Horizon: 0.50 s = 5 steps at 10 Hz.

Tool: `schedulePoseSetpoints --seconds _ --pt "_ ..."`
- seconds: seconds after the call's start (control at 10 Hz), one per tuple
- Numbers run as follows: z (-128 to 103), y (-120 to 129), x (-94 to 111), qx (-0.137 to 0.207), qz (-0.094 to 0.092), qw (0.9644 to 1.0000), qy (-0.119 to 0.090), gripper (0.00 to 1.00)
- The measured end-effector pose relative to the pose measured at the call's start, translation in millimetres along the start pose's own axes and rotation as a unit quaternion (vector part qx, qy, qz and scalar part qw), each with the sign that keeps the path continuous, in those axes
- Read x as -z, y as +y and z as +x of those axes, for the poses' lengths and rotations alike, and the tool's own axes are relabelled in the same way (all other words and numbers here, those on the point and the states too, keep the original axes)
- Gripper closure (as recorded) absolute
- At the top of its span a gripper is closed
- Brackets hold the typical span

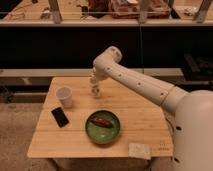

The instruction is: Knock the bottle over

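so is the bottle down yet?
Not yet, seemingly upright: the bottle stands on the table, its top hidden by the gripper right above it.

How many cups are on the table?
1: the white cup at the left of the table. The claw is right of it, at the bottle.

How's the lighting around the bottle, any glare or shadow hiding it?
Camera view: the table is evenly lit against a dark background, with no glare. The gripper sits just above the bottle near the table's far side, and the shadow there is only faint.
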<state>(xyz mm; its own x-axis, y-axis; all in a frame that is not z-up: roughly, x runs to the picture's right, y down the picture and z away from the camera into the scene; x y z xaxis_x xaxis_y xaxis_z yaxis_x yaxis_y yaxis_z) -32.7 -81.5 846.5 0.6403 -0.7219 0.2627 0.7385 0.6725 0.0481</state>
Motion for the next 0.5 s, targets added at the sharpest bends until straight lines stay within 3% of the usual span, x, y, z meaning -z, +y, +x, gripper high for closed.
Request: schedulePoseSetpoints --seconds 0.2,0.5 --pt "2 1 1 -0.002 0.001 1.0000 0.000 0.76" --pt "22 14 2 -0.046 0.000 0.9989 -0.006 0.50"
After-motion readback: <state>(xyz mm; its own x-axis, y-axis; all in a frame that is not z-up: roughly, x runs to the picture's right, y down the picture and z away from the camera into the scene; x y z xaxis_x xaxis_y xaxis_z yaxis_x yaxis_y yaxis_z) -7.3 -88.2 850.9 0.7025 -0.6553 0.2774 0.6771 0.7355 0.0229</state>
